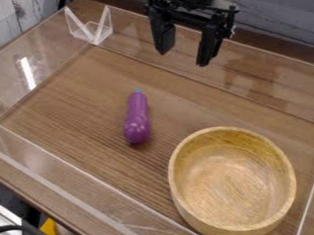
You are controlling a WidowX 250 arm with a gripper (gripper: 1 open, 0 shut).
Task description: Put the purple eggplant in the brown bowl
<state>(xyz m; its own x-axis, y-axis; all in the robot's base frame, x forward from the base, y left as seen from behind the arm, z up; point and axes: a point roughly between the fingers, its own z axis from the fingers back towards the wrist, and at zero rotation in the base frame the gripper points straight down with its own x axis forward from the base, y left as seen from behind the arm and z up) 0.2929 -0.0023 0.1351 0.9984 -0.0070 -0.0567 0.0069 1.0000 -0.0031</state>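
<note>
The purple eggplant (136, 119) lies on the wooden table, roughly in the middle, its long axis pointing nearly away from me. The brown bowl (190, 170) stands at the front right, light wood with a thick rim, and nothing is inside it. My gripper (185, 44) hangs in the air at the top of the view, behind and to the right of the eggplant. Its dark fingers (160, 37) are spread apart and open, with nothing between them.
Clear acrylic walls (43, 71) fence the table on the left, front and back. A small clear triangular stand (90, 27) sits at the back left. The table's front-left edge (31, 197) drops off to dark equipment below.
</note>
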